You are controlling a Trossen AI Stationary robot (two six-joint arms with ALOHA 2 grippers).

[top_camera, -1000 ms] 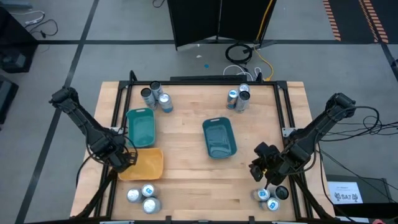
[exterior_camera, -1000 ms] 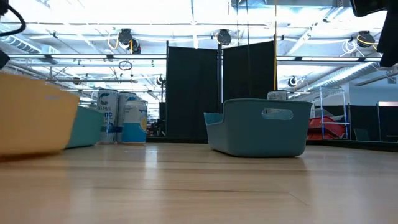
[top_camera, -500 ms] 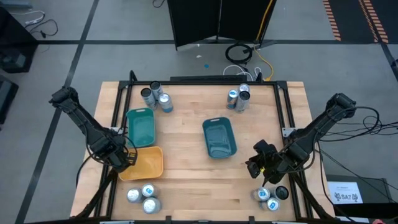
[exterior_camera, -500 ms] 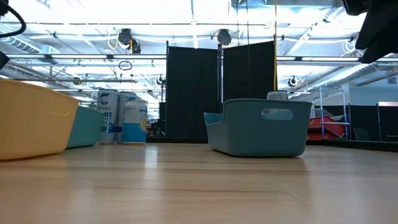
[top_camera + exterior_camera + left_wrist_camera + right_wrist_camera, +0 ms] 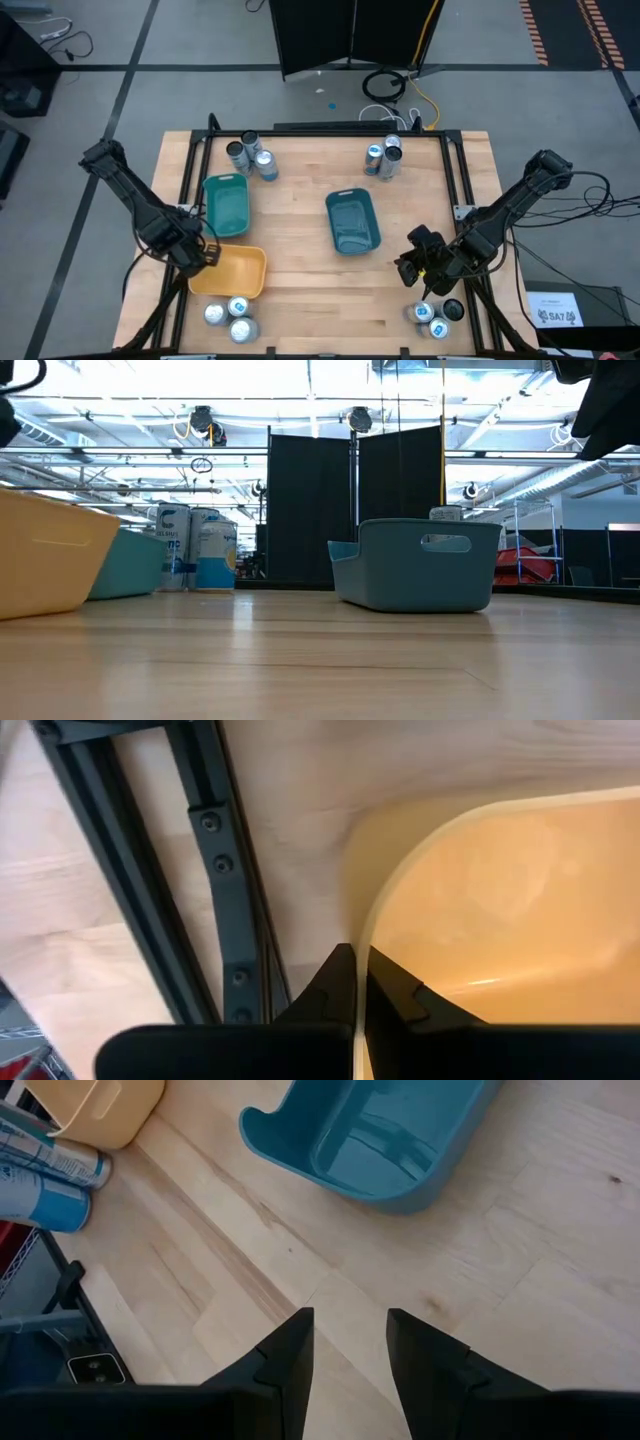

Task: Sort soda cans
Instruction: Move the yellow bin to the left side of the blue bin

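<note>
The left gripper (image 5: 205,256) was at the table's (image 5: 300,215) left edge, its fingers (image 5: 338,982) clamped together on the thin rim of the yellow tray (image 5: 232,274); in the left wrist view the rim ran straight up between the two dark tips, beside the black frame rail (image 5: 228,890). In the low view the yellow tray (image 5: 45,565) stood tilted, its near side lifted.

The right gripper (image 5: 412,266) hung above bare wood near the table's front right, its fingers (image 5: 288,1352) apart with nothing between them. Ahead of it in the right wrist view lay the centre teal tray (image 5: 385,1140).

The soda cans stood in four groups at the table's corners: three at the back left (image 5: 250,156), just behind the left teal tray (image 5: 227,204); a group at the back right (image 5: 383,157), behind the centre teal tray (image 5: 352,222); three at the front left (image 5: 230,317), just in front of the yellow tray; and a group at the front right (image 5: 435,315), close under the right arm. Some tops were plain silver, some carried blue markings, and one at the front right was dark. None of the cans lay in any tray. In the low view, blue-and-white cans (image 5: 195,548) rose behind the left teal tray (image 5: 125,565).
</note>
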